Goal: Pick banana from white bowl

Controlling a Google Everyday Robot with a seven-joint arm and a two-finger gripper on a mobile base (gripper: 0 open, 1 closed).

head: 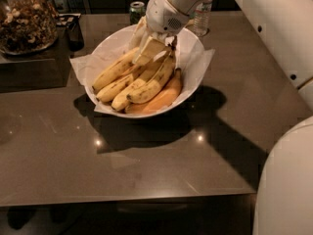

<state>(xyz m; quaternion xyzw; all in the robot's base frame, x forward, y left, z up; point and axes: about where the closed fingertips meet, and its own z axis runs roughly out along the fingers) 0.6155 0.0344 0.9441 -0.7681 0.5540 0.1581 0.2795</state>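
The white bowl (193, 53) sits at the table's middle back, lined with crumpled white paper. It holds several yellow bananas and a smooth orange-tinted one (164, 96) at its front right. The banana (115, 71), long, fairly straight and speckled, lies along the bowl's left side. My gripper (152, 52) reaches down from the top right into the bowl, right at the stem ends of the bananas, and covers the long banana's upper end. Shorter, more curved bananas (151, 84) lie to its right.
A glass jar of nuts (24, 18) stands on a dark block at the back left, with a dark cup (76, 33) beside it. A green can (138, 9) and a water bottle (200, 21) stand behind the bowl. My white body (288, 180) fills the right edge.
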